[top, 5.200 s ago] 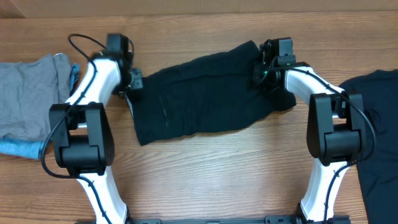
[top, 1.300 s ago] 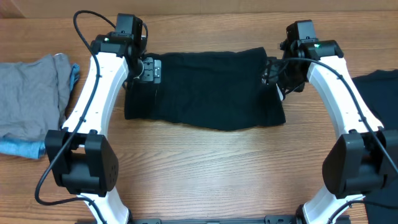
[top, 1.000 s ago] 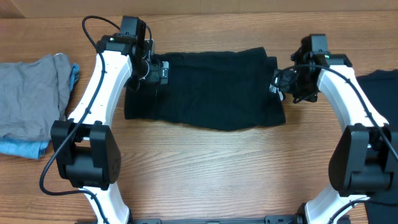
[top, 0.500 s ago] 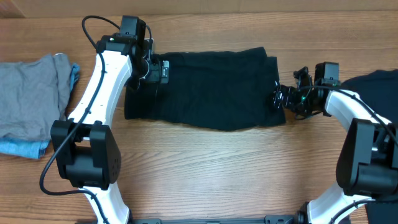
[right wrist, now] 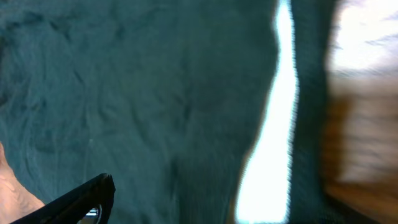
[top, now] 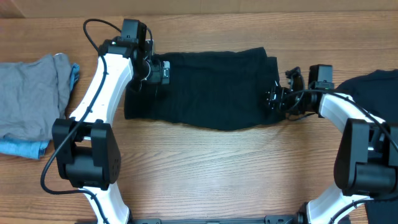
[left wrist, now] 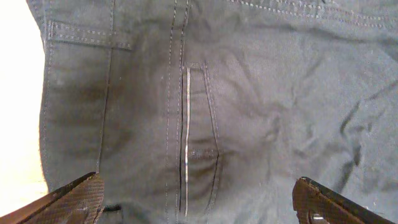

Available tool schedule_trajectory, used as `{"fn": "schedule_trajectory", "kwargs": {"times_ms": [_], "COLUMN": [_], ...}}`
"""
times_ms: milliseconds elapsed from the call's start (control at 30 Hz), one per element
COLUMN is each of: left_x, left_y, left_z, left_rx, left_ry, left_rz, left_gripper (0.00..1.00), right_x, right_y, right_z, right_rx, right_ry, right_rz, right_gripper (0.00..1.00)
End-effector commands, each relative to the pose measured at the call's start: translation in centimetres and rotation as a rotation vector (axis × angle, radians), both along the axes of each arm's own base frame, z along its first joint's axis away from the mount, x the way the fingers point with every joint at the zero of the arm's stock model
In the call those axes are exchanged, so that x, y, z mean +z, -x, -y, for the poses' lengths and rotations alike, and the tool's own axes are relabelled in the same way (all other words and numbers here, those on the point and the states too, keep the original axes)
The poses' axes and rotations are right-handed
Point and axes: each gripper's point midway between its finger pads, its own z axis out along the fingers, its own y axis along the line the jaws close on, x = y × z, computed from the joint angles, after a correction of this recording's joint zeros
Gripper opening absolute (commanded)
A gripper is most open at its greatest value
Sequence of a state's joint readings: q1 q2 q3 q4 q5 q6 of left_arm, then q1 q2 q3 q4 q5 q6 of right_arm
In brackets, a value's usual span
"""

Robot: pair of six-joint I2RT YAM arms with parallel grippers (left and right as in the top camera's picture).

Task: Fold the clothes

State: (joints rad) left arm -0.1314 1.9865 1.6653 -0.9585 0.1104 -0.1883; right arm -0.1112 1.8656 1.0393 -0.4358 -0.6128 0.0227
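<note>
The black garment is matt woven cloth, twill-like, with raised stitched seams. The table is smooth wood, grained, faintly shiny. The grey garment looks like soft matt knit. The arms wear glossy white plastic shells.

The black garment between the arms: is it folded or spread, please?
Folded: the black garment forms a compact band, layered at its right end.

The second black garment runs off frame
</note>
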Motion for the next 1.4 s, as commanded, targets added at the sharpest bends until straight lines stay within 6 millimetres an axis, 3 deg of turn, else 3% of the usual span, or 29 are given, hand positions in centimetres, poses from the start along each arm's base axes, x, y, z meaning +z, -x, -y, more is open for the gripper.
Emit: {"fn": "schedule_trajectory", "kwargs": {"times_ms": [0,100,300,367,467,567,633,767,900,1067,1100,1200,1367], "left_x": [-2.2,-3.0,-2.9,-2.9,-2.9,-3.0,-3.0,-3.0,-3.0,-3.0,-2.9,-2.9,-2.9], "left_y": [1.3,1.5,1.1,1.1,1.3,1.4,1.6,1.6,1.5,1.2,1.2,1.2,1.2], "left_z": [0.5,0.4,0.5,0.5,0.5,0.5,0.4,0.4,0.4,0.4,0.4,0.4,0.4], "left_rx": [0.005,0.005,0.005,0.004,0.004,0.004,0.004,0.005,0.004,0.004,0.004,0.004,0.005], "left_ry": [0.011,0.01,0.013,0.013,0.012,0.011,0.01,0.007,0.006,0.008,0.008,0.008,0.009], "left_rz": [-0.05,-0.054,-0.038,-0.039,-0.043,-0.049,-0.057,-0.056,-0.055,-0.04,-0.04,-0.04,-0.04], "left_gripper": [1.0,1.0,1.0,1.0,1.0,1.0,1.0,1.0,1.0,1.0,1.0,1.0,1.0], "right_x": [0.3,0.2,-1.2,-1.3,-0.6,2.0,2.3,1.4,-0.3,-1.1,-1.5,-3.2,-2.8], "right_y": [-0.1,-0.4,0.0,-0.1,-1.4,-3.2,-3.5,-2.2,2.1,3.7,3.9,4.6,4.9], "right_z": [-1.5,-1.6,-1.7,-1.4,-0.5,0.2,1.6,4.1,5.4,4.3,4.1,2.5,-1.0], "right_rx": [0.043,0.045,0.02,0.012,-0.032,-0.045,-0.084,-0.174,-0.28,-0.283,-0.282,-0.273,-0.197], "right_ry": [-0.015,-0.011,-0.019,0.0,0.025,0.023,0.101,0.236,0.303,0.243,0.232,0.129,-0.086], "right_rz": [0.03,0.058,0.088,0.092,0.1,0.098,0.05,-0.072,-0.306,-0.373,-0.374,-0.36,-0.325], "right_gripper": [0.82,0.67,0.66,0.76,1.0,1.0,1.0,1.0,1.0,1.0,0.96,0.92,0.83]}}
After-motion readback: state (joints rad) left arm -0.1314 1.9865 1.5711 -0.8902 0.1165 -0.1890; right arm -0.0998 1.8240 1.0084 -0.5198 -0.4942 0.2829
